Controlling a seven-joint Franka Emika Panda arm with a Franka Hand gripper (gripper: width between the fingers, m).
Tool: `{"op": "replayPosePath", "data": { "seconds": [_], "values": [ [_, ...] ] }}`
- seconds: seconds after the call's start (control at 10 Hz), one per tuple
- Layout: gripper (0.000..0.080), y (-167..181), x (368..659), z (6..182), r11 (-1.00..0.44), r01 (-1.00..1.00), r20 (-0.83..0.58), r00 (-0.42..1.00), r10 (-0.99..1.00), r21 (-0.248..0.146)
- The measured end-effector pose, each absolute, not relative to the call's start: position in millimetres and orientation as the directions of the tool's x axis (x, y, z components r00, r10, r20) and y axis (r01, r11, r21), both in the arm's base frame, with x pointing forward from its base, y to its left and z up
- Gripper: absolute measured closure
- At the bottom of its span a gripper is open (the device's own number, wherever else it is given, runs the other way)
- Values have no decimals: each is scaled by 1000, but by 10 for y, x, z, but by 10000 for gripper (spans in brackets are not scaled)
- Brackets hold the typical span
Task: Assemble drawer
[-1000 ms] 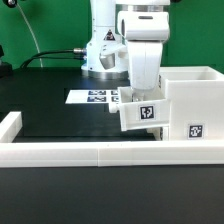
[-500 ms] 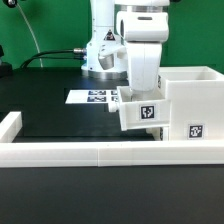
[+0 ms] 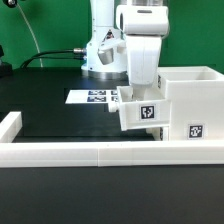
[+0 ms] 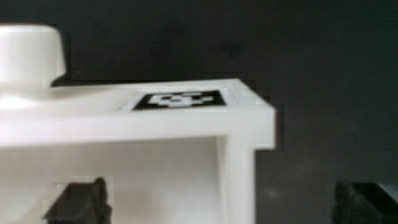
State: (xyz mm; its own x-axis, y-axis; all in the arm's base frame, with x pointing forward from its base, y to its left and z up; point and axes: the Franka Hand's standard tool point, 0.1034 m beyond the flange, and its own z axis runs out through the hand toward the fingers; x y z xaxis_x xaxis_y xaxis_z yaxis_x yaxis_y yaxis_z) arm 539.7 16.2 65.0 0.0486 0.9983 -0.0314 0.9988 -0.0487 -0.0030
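Note:
A small white open-top tray (image 3: pixel 138 115) with a square tag sits tilted against the open side of the large white boxy housing (image 3: pixel 190 105), partly inside it. My gripper (image 3: pixel 139 90) hangs straight above the tray. In the wrist view my gripper (image 4: pixel 222 200) is open. Its dark fingertips (image 4: pixel 75 200) stand wide apart on either side of one wall of the tray (image 4: pixel 178 135), without touching it. The tray's tag (image 4: pixel 183 99) and a white round knob (image 4: pixel 32 55) show beyond. A second tray is not in view.
The marker board (image 3: pixel 93 97) lies flat on the black table behind the tray. A long low white border wall (image 3: pixel 90 152) runs along the front and turns up at the exterior view's left (image 3: pixel 10 125). The robot's base (image 3: pixel 100 55) stands at the back.
The hand has shifted very slightly upward. The tray and the housing have not moved.

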Motion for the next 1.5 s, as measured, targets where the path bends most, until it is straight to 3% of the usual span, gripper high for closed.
{"op": "replayPosePath", "data": {
  "seconds": [0.2, 0.5, 0.8, 1.0, 1.5],
  "values": [
    [154, 122, 5435, 766, -51, 999, -36, 51, 998, 10],
    [151, -183, 5418, 961, -18, 1000, -57, 17, 998, -16],
    [151, -494, 5392, 986, -29, 999, -49, 28, 998, -25],
    [151, -583, 5374, 963, -2, 1000, 13, 2, 1000, -30],
    [151, -720, 5333, 567, -39, 997, 213, 51, 976, -62]
  ]
}}
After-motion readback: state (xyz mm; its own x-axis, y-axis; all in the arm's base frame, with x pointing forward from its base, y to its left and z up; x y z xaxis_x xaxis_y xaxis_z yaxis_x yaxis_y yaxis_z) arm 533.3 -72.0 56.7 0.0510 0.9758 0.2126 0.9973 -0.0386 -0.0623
